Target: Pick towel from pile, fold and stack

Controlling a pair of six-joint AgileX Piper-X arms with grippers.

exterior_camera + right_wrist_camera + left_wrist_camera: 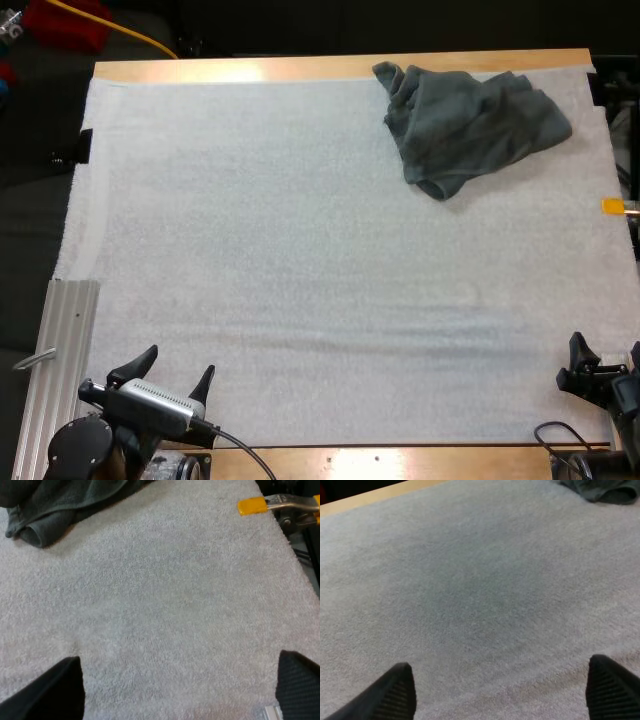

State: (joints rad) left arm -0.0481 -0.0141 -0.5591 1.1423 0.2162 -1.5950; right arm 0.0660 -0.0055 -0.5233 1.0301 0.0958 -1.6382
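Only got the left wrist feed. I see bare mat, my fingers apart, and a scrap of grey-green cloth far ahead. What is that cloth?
Observer: High view shows one crumpled towel, lying at the far right corner of the mat.
Operator: Where is the other arm?
Observer: The right gripper sits at the mat's near right edge, well apart from the towel.
Operator: Open or shut?
Observer: Open. In the right wrist view its fingers stand apart over bare mat, with the towel's rolled edge ahead of them.
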